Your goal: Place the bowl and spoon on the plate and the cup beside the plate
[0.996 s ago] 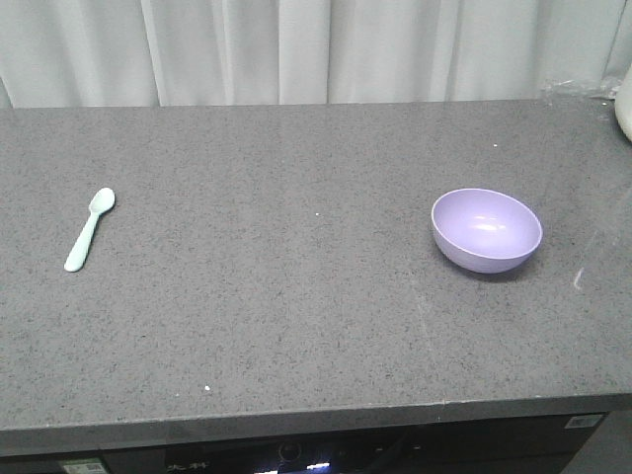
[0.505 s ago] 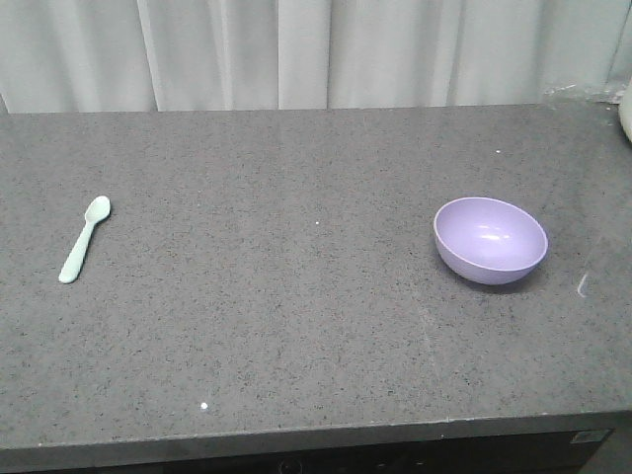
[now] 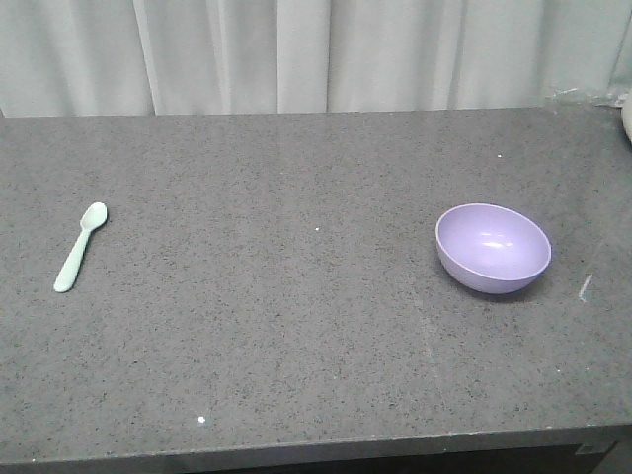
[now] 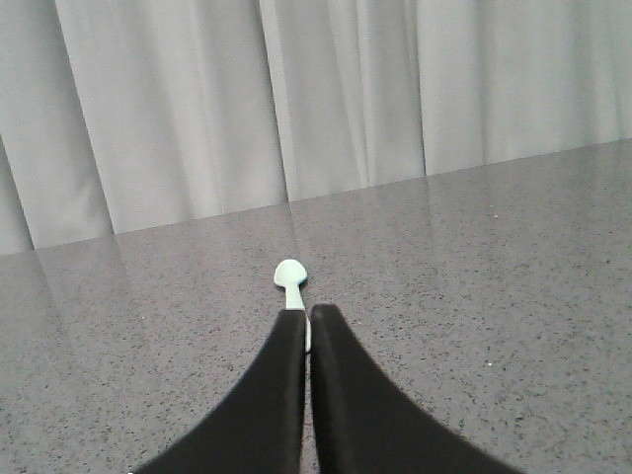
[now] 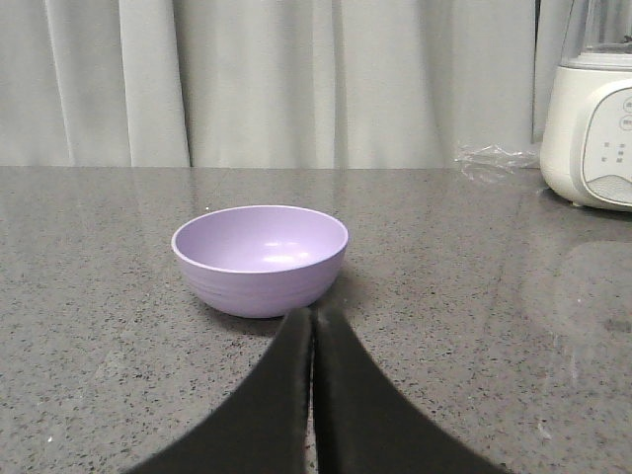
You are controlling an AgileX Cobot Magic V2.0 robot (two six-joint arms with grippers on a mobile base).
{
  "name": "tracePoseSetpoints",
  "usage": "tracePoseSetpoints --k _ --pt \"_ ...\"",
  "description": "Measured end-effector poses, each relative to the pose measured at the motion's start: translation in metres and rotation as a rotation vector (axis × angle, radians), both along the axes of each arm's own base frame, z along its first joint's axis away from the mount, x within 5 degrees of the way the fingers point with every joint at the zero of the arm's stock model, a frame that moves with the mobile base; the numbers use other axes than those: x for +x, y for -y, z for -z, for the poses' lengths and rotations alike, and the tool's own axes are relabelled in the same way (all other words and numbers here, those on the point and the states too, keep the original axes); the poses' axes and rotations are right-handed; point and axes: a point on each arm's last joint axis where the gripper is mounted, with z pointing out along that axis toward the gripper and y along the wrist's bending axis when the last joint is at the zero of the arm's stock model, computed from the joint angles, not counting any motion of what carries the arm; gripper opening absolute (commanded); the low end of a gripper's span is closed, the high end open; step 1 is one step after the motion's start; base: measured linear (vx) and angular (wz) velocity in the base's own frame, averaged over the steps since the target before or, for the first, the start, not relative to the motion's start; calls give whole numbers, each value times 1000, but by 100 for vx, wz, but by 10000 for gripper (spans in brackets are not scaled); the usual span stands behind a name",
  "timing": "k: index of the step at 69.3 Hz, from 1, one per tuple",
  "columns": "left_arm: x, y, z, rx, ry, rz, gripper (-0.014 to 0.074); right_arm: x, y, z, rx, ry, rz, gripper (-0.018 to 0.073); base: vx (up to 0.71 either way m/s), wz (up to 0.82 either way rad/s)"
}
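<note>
A mint-green spoon (image 3: 78,249) lies on the grey counter (image 3: 296,336) at the left, scoop pointing away. A lavender bowl (image 3: 493,249) stands upright and empty at the right. The plate and the cup are out of view. Neither gripper shows in the front view. In the left wrist view my left gripper (image 4: 307,312) is shut with nothing in it; the spoon (image 4: 289,275) lies on the counter just beyond its tips. In the right wrist view my right gripper (image 5: 314,314) is shut and empty, with the bowl (image 5: 260,259) a little ahead and slightly to the left.
A white blender base (image 5: 597,128) stands at the counter's far right corner, with crumpled clear plastic (image 5: 489,158) beside it. A pale curtain (image 3: 316,54) hangs behind the counter. The counter's front edge (image 3: 316,449) runs along the bottom of the front view.
The front view has shifted: spoon, bowl and counter edge all sit lower in the frame, and the dark base below the edge has mostly left view. Neither object moved on the counter.
</note>
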Motion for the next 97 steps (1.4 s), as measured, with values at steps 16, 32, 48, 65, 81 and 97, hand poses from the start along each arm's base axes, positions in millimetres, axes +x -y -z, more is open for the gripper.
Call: tracePoseSetpoints --k 16,32,48,65,81,97 --pt "0 0 0 0 0 0 -6 0 0 0 0 0 0 -6 2 0" --pt "0 0 0 0 0 0 -6 0 0 0 0 0 0 -6 2 0" --pt "0 0 0 0 0 0 -6 0 0 0 0 0 0 -6 1 1" --pt "0 0 0 0 0 0 -6 0 0 0 0 0 0 -6 0 0" --pt "0 0 0 0 0 0 -6 0 0 0 0 0 0 -6 0 1" --pt "0 0 0 0 0 0 -6 0 0 0 0 0 0 -6 0 1"
